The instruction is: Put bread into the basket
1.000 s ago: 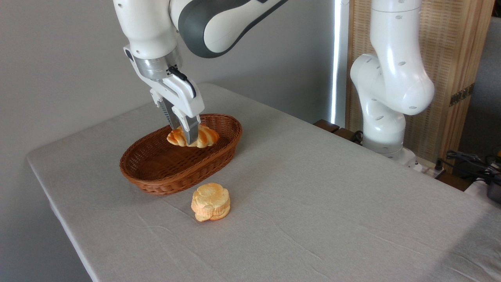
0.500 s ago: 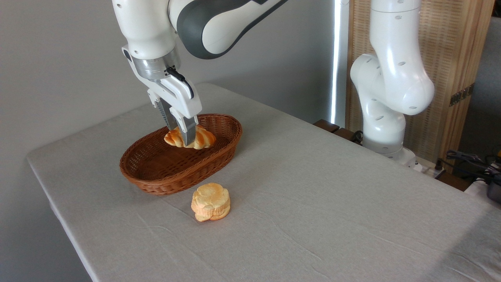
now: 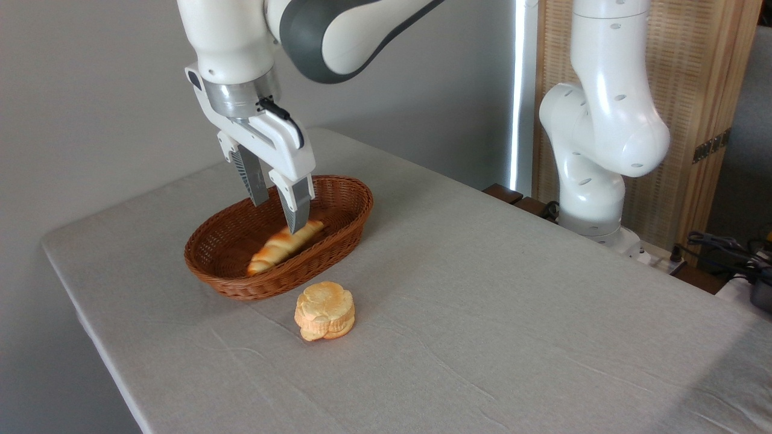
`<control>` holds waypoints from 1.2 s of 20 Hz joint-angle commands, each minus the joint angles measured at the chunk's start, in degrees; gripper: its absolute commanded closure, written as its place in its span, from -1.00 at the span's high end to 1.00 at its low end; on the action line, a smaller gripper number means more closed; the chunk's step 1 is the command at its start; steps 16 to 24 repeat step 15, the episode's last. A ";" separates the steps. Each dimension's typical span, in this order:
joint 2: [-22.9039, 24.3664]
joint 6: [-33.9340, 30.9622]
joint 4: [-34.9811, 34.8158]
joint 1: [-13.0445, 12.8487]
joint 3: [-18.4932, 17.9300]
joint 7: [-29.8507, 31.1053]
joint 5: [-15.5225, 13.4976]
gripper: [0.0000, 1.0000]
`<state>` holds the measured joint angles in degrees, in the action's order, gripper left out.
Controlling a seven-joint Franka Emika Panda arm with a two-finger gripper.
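Observation:
The braided golden bread (image 3: 282, 246) lies on the floor of the oval reddish-brown wicker basket (image 3: 338, 182), along its near side, partly hidden by the front rim. Just above the loaf's right end hangs my gripper (image 3: 278, 213), open, with nothing between its two fingers. One fingertip (image 3: 297, 224) sits right over the loaf; whether it touches the crust I cannot tell.
A pale round flower-shaped stacked bun (image 3: 324, 310) sits on the grey tablecloth just in front of the basket. The arm's white base (image 3: 594, 199) stands at the table's far right edge, with cables (image 3: 727, 250) beyond. The table's left edge runs close to the basket.
The gripper opened and let go of the bread, which dropped and now lies flat in the basket. The gripper also shifted slightly left and up.

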<state>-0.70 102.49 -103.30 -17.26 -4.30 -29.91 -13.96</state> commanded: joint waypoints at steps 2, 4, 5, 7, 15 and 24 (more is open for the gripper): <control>2.19 -0.10 0.82 -0.05 -4.91 -2.86 5.34 1.00; 2.46 -1.50 0.74 -0.06 -6.50 -7.59 6.30 1.00; 2.63 -3.33 0.74 -0.06 -7.47 -9.45 7.70 1.00; 2.81 -3.97 0.91 0.03 -8.00 -11.22 9.38 1.00; 2.54 0.17 2.85 0.03 -10.12 -13.51 9.47 1.00; 2.54 0.17 2.85 0.03 -10.12 -13.51 9.47 1.00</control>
